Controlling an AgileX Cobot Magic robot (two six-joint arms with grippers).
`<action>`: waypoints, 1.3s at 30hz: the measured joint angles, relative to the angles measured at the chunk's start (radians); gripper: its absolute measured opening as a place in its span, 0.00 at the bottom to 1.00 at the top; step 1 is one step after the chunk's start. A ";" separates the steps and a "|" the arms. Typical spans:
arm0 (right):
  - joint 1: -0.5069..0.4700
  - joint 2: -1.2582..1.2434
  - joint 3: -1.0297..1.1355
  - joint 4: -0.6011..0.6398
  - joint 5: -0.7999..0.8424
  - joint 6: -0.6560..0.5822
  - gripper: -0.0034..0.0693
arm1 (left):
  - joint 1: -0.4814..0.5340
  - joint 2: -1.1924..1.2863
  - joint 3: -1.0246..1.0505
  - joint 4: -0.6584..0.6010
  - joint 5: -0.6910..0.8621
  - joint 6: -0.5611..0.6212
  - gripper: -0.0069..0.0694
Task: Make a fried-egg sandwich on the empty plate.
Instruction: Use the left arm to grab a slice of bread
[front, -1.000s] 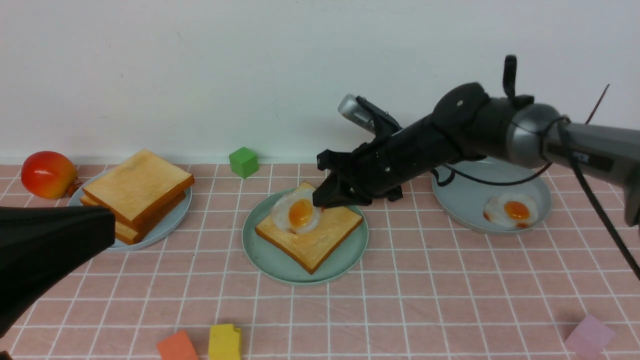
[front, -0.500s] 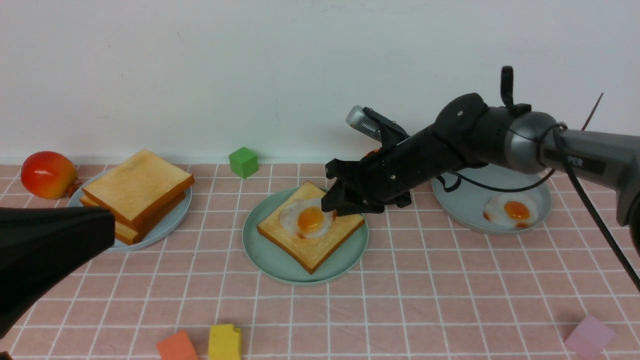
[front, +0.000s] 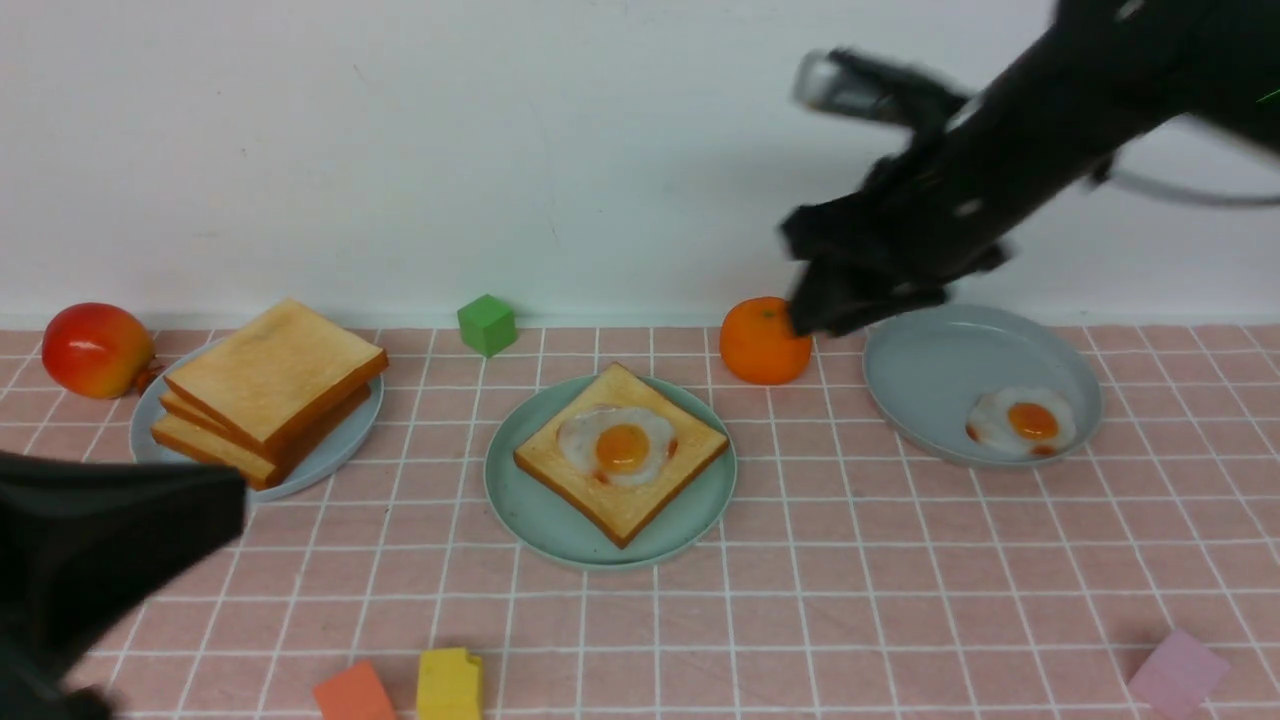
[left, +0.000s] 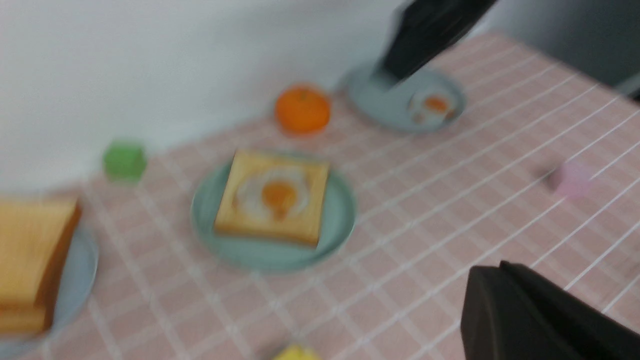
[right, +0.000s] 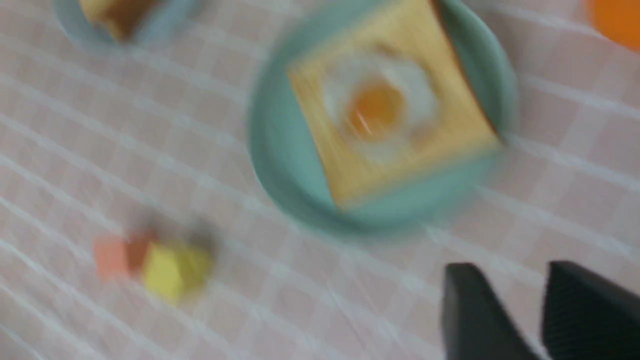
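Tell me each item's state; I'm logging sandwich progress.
mint-green plate: holds one toast slice with fried egg on top, uncovered.
toast stack: piled on pale blue plate.
grey dish: holds lone fried egg.
right gripper: open, empty, raised.
left gripper: shut, empty.

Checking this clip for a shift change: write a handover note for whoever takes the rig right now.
Left tool: shut, nothing seen in it, raised at the near left.
Right tool: open, empty, high by the orange.
Mint-green plate: centre, holds one toast slice with the fried egg on top.
Done: base slice and egg.
Left: top slice from the toast stack on the left plate, laid over the egg.
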 joint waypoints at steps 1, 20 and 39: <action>0.011 -0.080 0.029 -0.074 0.042 0.027 0.23 | 0.000 0.058 -0.006 0.060 0.046 -0.077 0.09; 0.155 -1.070 0.674 -0.262 -0.038 0.101 0.05 | 0.508 0.754 -0.416 -0.222 0.212 0.295 0.07; 0.155 -1.266 0.719 -0.262 -0.021 0.084 0.05 | 0.685 1.199 -0.571 -0.145 -0.051 0.581 0.53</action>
